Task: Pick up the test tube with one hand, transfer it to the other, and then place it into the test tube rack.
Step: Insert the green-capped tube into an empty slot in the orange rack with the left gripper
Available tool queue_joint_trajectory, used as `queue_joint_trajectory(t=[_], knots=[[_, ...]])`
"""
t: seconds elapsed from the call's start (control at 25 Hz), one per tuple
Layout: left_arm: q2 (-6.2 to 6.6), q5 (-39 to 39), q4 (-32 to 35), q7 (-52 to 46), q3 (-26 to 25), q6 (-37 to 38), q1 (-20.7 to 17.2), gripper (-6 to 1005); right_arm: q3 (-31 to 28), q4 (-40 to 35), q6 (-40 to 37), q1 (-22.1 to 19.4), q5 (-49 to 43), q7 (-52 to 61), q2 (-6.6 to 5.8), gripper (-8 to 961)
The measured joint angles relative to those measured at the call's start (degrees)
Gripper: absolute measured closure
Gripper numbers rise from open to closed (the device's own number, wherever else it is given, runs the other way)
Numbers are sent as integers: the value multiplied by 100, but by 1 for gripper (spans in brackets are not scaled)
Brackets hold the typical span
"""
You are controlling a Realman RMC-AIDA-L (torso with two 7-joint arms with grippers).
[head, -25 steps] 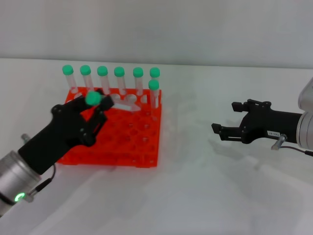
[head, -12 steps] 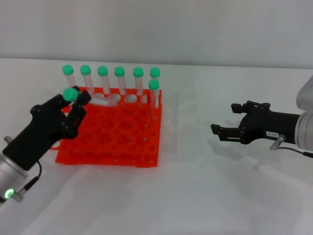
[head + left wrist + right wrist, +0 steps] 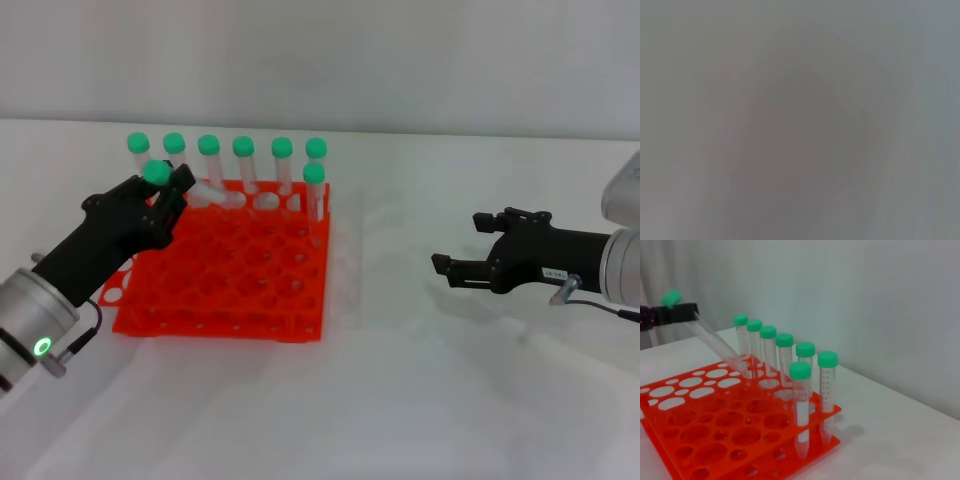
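Two arms: one on each side of a white surface [image 3: 400,400], the left at the rack, the right well apart from it.
Surface: white and flat, carrying the test tube rack; a pale wall stands behind it.
Test tube rack [image 3: 240,270]: bright orange-red, two tiers with a grid of round holes, resting on the surface toward the robot's left.
Left pincer [image 3: 165,200]: black, on a silver arm with a green ring light; it reaches over the rack's far left corner, its fingers closed on the test tube just below the cap.
Right pincer [image 3: 445,268]: black, held above the bare surface on the robot's right, pointing toward the rack; its jaws stand apart and hold nothing.
Standing tubes [image 3: 785,357]: seven green-capped tubes upright in the rack, six along the far row and one in the next row at its right end.
Test tube [image 3: 715,342]: clear with a green cap, held tilted, tapered tip down at the holes near the far row.
Left wrist view: only a grey blur.
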State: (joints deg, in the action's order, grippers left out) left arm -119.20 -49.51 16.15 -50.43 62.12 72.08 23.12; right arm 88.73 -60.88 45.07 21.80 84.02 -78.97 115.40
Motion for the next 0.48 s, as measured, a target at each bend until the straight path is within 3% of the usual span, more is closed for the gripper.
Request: queue_joint_trajectory(t=[0.48], knots=[[2, -193, -56, -79, 6, -345, 315, 785, -92, 94, -49, 144, -29, 6, -7, 100]])
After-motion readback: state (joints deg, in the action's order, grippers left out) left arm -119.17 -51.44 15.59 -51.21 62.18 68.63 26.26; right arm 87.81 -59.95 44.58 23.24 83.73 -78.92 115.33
